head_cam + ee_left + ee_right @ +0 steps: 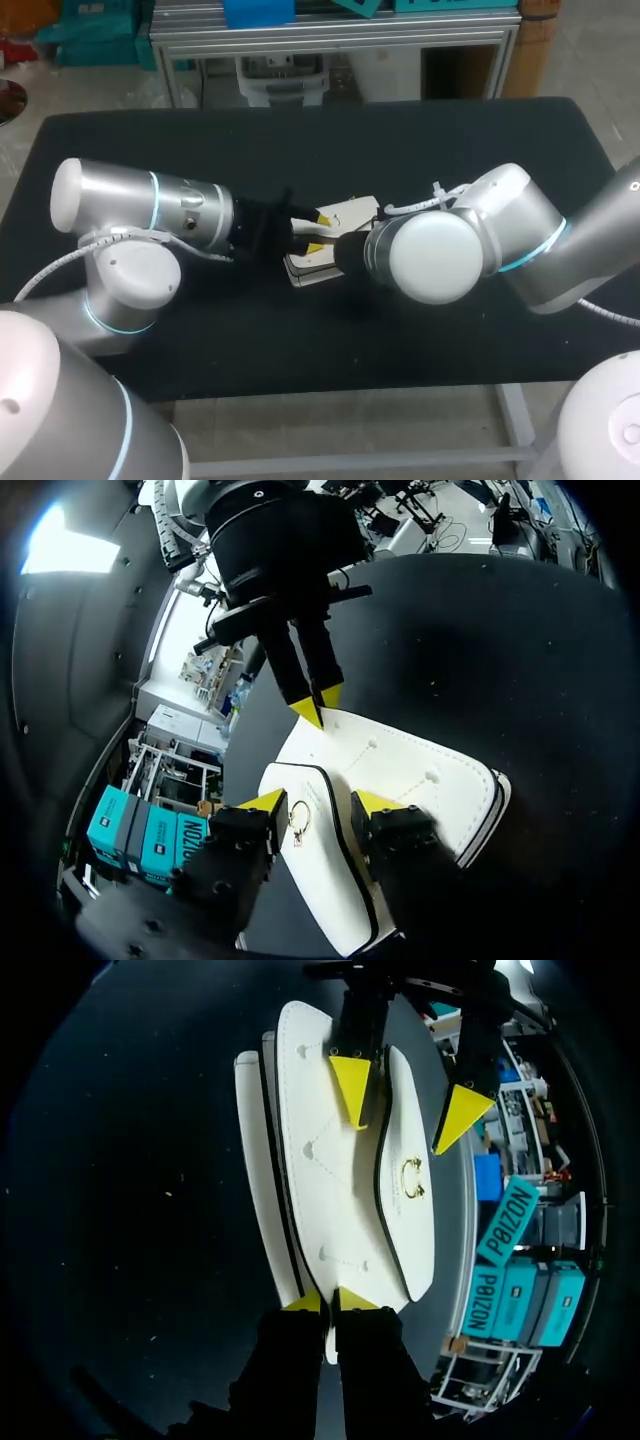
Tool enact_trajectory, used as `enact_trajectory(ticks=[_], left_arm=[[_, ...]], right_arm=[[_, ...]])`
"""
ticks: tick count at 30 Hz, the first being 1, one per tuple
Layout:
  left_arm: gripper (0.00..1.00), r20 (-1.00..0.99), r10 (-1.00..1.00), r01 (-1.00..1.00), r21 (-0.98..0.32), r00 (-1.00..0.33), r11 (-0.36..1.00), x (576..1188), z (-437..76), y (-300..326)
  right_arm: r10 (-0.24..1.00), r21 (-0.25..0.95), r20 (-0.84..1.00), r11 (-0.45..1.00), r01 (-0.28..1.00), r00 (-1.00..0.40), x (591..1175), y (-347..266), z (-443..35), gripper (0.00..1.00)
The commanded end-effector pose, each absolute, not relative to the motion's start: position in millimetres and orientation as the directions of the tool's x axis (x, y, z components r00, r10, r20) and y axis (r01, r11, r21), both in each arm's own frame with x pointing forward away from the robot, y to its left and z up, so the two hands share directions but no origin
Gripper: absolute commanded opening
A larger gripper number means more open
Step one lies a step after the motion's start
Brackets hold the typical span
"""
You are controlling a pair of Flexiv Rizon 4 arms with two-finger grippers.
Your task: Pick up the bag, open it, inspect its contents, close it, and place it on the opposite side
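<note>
The left arm point(130, 210) comes in low and nearly level from the left, wrist laid over so its fingers point across the table point(450, 130) at the bag point(420, 770). The left gripper point(320, 801) stands wide, its yellow tips set either side of the front flap point(405, 1200): one beyond the flap's outer edge, the other over the bag's body (whether either tip presses the leather I cannot tell). That straddle looks like the gripper letting go of the flap near its gold clasp point(410, 1178) after handling it; the flap lies flat and closed.

The bag, white with dark piping, lies flat near the middle of the table, between the two grippers.

The right arm point(500, 240) reaches in from the right, elbow bent, wrist turned toward the left arm. The right gripper point(328, 1301) is drawn narrow, pinching the bag's rim at the end opposite the left gripper, most likely to pin the bag while the flap was handled.
</note>
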State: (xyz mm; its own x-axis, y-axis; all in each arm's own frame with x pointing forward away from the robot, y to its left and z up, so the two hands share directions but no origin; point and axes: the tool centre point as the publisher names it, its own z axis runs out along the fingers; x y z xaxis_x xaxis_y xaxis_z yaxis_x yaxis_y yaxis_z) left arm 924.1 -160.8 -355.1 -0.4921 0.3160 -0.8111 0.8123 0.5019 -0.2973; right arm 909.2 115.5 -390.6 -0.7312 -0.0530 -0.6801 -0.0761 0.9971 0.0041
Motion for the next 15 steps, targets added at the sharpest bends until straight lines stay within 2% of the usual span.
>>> enact_trajectory(ticks=[1,13,14,15], left_arm=[[0.48,-0.83,0.282,0.813,-0.3,-0.48,0.5,921.7,-356.3,-158.2],[0.48,-0.799,0.22,0.787,-0.429,-0.559,0.443,913.7,-330.6,-148.0],[0.51,-0.795,0.217,0.784,-0.44,-0.567,0.438,912.8,-328.2,-147.1],[0.64,-0.79,0.217,0.781,-0.448,-0.574,0.436,911.8,-326.3,-146.4]], right_arm=[[-0.032,0.011,-0.869,0.996,-0.084,-0.494,907.6,113.0,-396.8,0.0],[-0.032,0.011,-0.869,0.996,-0.084,-0.494,907.6,113.0,-396.8,0.0],[-0.032,0.011,-0.869,0.996,-0.084,-0.494,907.6,113.0,-396.8,0.0],[-0.033,0.011,-0.869,0.996,-0.085,-0.493,906.5,113.4,-395.8,0.0]])
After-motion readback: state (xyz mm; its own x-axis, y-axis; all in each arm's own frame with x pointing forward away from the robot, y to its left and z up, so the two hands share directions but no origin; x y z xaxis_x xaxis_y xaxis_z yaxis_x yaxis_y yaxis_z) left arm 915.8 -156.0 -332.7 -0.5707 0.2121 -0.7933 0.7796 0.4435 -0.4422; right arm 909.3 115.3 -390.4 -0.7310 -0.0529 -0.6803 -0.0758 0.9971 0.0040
